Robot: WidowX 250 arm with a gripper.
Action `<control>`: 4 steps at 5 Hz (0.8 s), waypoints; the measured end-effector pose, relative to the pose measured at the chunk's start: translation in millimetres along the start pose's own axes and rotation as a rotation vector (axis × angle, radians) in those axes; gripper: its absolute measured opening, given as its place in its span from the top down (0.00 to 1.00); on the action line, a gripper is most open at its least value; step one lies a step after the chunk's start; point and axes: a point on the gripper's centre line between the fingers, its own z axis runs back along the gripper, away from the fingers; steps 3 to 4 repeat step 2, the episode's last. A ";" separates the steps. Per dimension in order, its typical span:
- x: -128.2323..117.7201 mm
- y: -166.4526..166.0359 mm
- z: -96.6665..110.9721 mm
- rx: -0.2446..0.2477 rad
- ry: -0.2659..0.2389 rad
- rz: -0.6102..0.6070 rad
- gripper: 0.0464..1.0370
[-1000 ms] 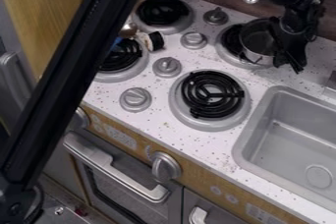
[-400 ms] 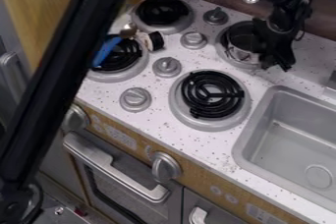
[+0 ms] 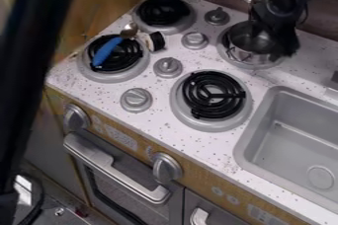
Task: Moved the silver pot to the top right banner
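Note:
The silver pot (image 3: 245,55) rests over the top right burner (image 3: 225,60), with a strip of the burner's metal ring showing around its base. Against the pot's right side hangs my black gripper (image 3: 285,47), overlapping its rim and hiding that part of the wall. Whether it holds the rim or just stands beside it I cannot tell.
A blue-handled spoon (image 3: 109,50) lies across the left burner, beside a small black-and-white object (image 3: 156,41). Nearer the front is another burner (image 3: 212,95), with the sink (image 3: 297,140) to its right. Knobs stand between the burners.
The pot has shifted a little left and down in the view, onto the burner's middle. My gripper has moved left and slightly up. The dark foreground bar has swung left, uncovering the spoon.

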 end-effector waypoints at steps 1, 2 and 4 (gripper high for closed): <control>-18.5 -11.2 36.6 -0.028 0.054 0.069 0.04; -56.2 -29.6 54.1 -0.111 0.160 0.144 0.04; -56.2 -29.6 54.1 -0.111 0.160 0.144 0.04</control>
